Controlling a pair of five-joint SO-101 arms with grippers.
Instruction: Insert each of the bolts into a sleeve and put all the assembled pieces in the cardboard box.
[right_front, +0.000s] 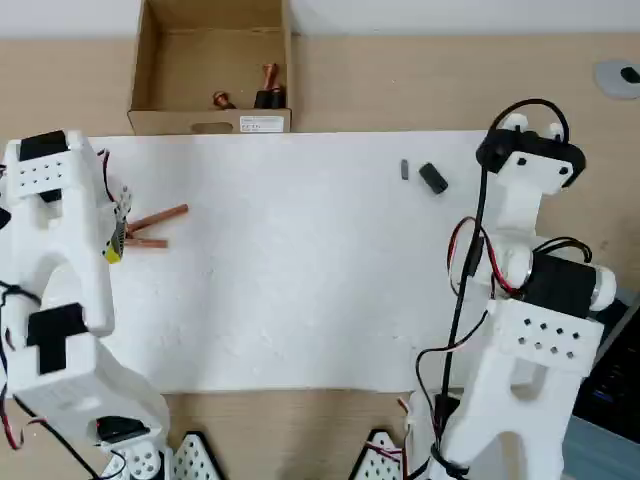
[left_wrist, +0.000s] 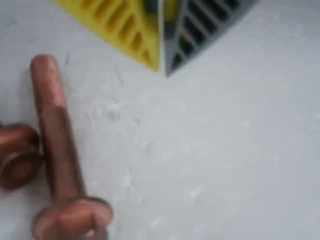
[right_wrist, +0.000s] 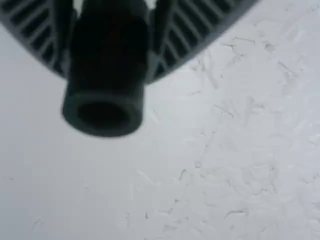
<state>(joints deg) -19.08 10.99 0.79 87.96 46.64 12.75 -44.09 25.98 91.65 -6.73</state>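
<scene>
Surface: tan wood, mostly covered by a white foam sheet that is scuffed and dented. A grey round item sits on bare wood in the far corner at 2 o'clock.

The cardboard box is at 11–12 o'clock with its top open and its front wall against the sheet's far edge. Three things lie inside against the front wall, toward the box's 3 o'clock side. One is a bolt-in-sleeve assembly, copper shank in a black collar. Another is a second copper piece just beside it at its 9 o'clock; can't tell if that one has a sleeve.

Two loose bolts lie flat on the sheet at 9 o'clock. In the left wrist view, the long bolt lies next to the other bolt's head, close to touching.

Left tool: yellow and grey fingers closed tip to tip with nothing between them. It is near the bolts, not on them.

Right tool, at 2 o'clock: clamped on a black sleeve over the sheet, open bore facing the wrist camera. A small dark part lies on the sheet just beside a loose black sleeve, at its 9 o'clock.
</scene>
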